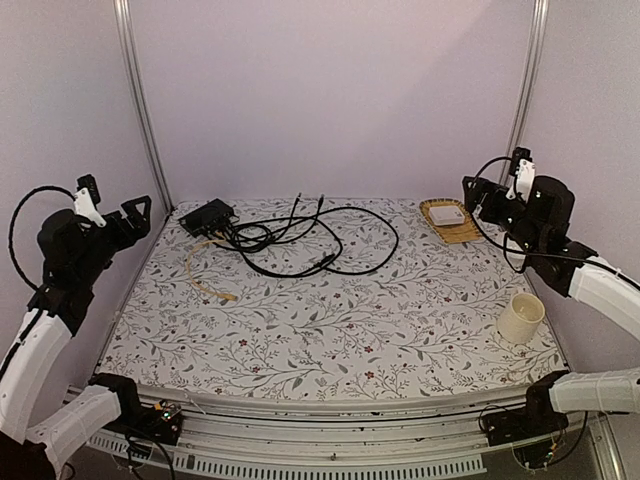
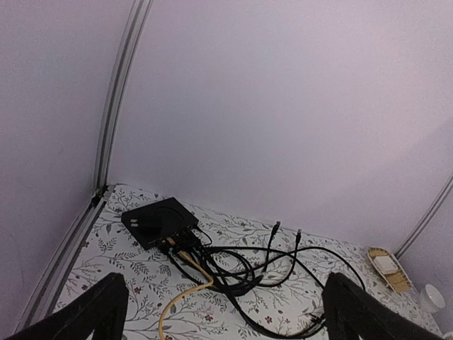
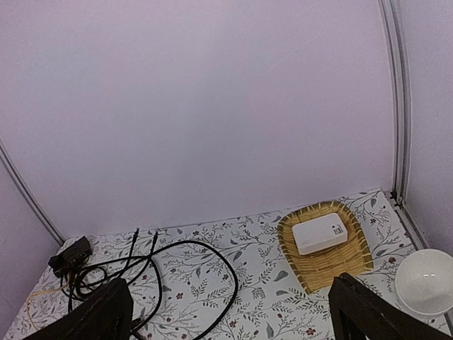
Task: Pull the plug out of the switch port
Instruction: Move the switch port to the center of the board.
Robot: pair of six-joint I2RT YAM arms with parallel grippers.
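At about 11 o'clock on the tabletop (image 1: 330, 340), near the back-left corner: the switch (image 1: 207, 215), lying flat, with several plugs (image 2: 178, 244) crowded along its port edge. No telling the intended plug apart from the rest. Raised at 9 o'clock, the left gripper (image 1: 132, 214), fingers spread wide, holding nothing. Raised at 2 o'clock, the right gripper (image 1: 482, 193), likewise spread and empty. Both well apart from the switch.

Likely trouble from here, by judgement:
- Dragging or lifting the whole switch along with the lead, for want of a second gripper pinning it down; nothing visibly anchoring it.
- Pinching the wrong lead, or two together, given the black cables (image 1: 300, 240) and a yellow cable (image 1: 205, 272) overlapping just beside the ports.
- Snagging a loop of that tangle on the way in or out.
- Slipping or straining the cord by gripping cord rather than plug body.
- Knocking the bamboo tray (image 1: 452, 228) with its small white box (image 1: 446, 214), or the cream cup (image 1: 520, 318) near 4 o'clock, on a right-arm reach across.

Writing: pale stickers (image 2: 132, 223) on the switch top and a label (image 3: 334, 230) on the small white box, both too small to read. No brand legible anywhere.
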